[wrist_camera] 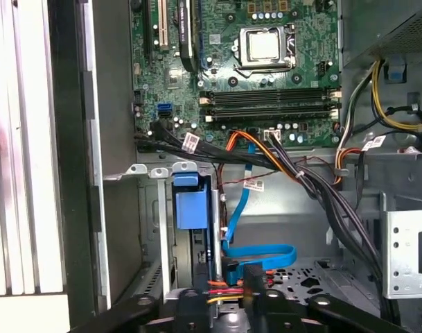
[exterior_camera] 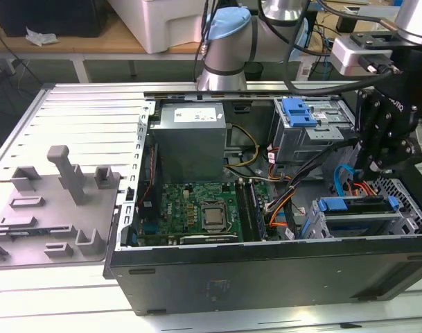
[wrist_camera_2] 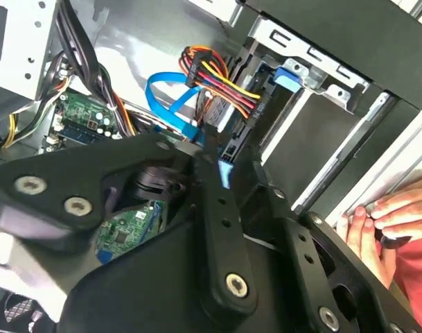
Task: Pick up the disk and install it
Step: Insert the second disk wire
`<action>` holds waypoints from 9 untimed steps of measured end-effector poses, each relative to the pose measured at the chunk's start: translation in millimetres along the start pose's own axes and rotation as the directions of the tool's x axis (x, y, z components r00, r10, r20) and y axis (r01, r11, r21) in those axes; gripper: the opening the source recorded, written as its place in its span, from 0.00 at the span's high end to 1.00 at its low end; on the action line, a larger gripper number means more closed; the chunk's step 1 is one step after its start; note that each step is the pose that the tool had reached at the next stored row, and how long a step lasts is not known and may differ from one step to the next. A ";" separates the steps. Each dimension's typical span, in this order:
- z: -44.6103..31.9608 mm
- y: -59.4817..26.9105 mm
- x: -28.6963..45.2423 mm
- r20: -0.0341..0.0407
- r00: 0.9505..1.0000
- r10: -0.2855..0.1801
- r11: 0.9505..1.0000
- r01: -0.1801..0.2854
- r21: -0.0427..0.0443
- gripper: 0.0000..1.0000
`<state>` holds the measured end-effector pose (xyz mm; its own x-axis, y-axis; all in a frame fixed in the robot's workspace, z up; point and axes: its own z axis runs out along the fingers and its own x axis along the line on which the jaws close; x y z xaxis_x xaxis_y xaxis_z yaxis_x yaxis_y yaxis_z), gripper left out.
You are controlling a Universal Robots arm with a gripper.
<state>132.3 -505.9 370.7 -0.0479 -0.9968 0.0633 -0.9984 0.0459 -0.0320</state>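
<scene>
The disk (exterior_camera: 356, 211), in its blue carrier, is seen seated in the drive cage (exterior_camera: 405, 208) at the front corner of the open computer case (exterior_camera: 266, 270), toward the exterior view's right. The gripper (exterior_camera: 377, 163) is poised directly above the cage, so the disk lies just below the jaws and slightly toward the case's near wall. In the exterior view the long axis of the disk is seen to run across the picture, roughly parallel with that near wall, with the blue tab end (exterior_camera: 333, 204) turned toward the motherboard (exterior_camera: 197, 211).

In the first wrist view the disk (wrist_camera: 197, 236) is viewed edge-on, its blue handle (wrist_camera: 188, 206) facing the motherboard (wrist_camera: 252, 62) and its cabled end toward the jaws, where a blue data cable (wrist_camera: 266, 255) and a bundle of coloured power wires (wrist_camera: 228, 288) are met. The jaws are partly open; nothing is seen held between them. In the second wrist view, fingers of a person's hands (wrist_camera_2: 384, 215) are seen beyond the case edge, beside the gripper body.
</scene>
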 end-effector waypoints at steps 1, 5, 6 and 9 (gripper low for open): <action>0.2 0.1 -1.1 -0.001 1.000 0.000 1.000 0.000 0.000 0.72; 2.1 0.4 -5.0 -0.003 1.000 0.000 1.000 0.000 0.000 0.79; 2.8 0.4 -5.4 -0.003 1.000 0.000 1.000 0.000 0.000 0.79; 4.2 0.5 -6.2 -0.006 1.000 0.000 1.000 0.000 0.000 0.79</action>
<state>132.2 -499.9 366.0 -0.0479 -0.9964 0.0696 -0.9984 0.0457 -0.0323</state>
